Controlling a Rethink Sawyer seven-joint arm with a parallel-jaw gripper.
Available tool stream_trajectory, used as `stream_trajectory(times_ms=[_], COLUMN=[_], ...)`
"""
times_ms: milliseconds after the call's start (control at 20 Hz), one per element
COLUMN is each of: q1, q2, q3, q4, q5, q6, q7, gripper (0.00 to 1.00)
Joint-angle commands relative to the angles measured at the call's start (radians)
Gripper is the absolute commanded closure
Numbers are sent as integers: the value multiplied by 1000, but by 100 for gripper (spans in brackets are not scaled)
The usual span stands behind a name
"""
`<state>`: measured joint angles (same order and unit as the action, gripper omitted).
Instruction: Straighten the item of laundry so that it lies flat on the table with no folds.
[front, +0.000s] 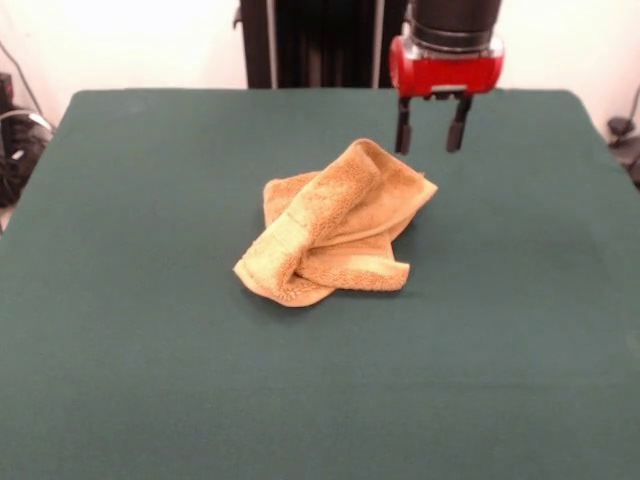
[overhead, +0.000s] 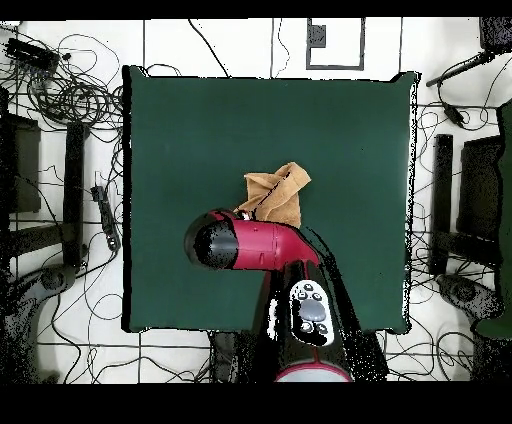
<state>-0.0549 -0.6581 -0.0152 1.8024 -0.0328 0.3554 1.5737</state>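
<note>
Golden-orange fluffy towel (front: 335, 225) sits bunched up near the middle of the big dark green cloth table (front: 150, 330), folded over itself. Just behind it, the red and black gripper (front: 432, 125) hangs with fingers apart, empty, probably ready to grab a corner.

The golden-orange towel (front: 335, 225) (overhead: 274, 196) lies near the middle of the big green table (front: 150, 330) (overhead: 190, 130). It is all bunched up. One part is folded across the rest, so it is not flat.
</note>
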Motion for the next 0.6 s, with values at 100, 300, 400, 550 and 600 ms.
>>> stream_trajectory(times_ms=[100,300,400,550,600], q1=[20,15,13,9,10], q2=[15,25,29,30,28], q3=[77,83,84,88,88], q4=[-36,-40,-36,-31,-30], q5=[48,46,48,46,45], q6=[84,72,60,49,50], q7=[161,155,160,159,158], gripper=[0,0,0,0,0])
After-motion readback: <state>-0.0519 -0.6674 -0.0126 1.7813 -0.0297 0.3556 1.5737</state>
